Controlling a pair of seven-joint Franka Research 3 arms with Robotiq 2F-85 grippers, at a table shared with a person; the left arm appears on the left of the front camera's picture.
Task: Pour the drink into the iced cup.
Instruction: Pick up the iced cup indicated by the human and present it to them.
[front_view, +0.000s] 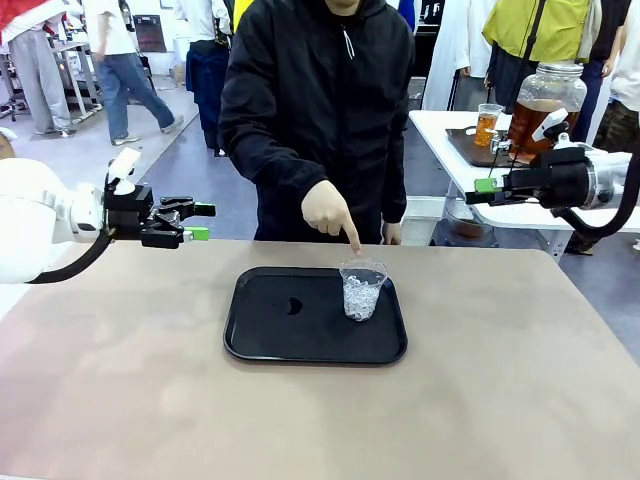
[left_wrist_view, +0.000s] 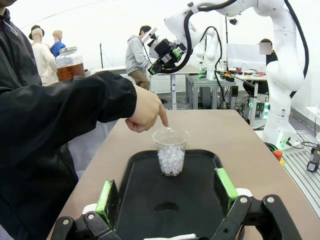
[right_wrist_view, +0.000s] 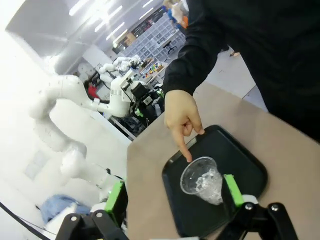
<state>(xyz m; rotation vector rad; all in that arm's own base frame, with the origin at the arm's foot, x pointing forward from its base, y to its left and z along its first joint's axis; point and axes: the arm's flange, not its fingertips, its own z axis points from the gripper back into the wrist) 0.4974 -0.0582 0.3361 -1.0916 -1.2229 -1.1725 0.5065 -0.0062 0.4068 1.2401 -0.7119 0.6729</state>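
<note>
A clear plastic cup (front_view: 361, 289) holding ice stands at the right side of a black tray (front_view: 290, 340). The person's hand (front_view: 332, 212) points a finger down at its rim. The amber drink fills a large lidded glass jar (front_view: 545, 100) with a spigot on a white side table at the back right. My left gripper (front_view: 203, 222) hovers open at the table's left, facing the cup (left_wrist_view: 171, 151) along its green pads (left_wrist_view: 106, 202). My right gripper (front_view: 478, 191) hangs open at the far right, just in front of the jar, with the cup (right_wrist_view: 201, 179) lower and well to its left.
A small cup of amber liquid (front_view: 487, 123) and a dark tray sit beside the jar on the white side table (front_view: 440, 125). The tan table (front_view: 150, 400) spreads wide around the black tray. The person in black stands at the far edge.
</note>
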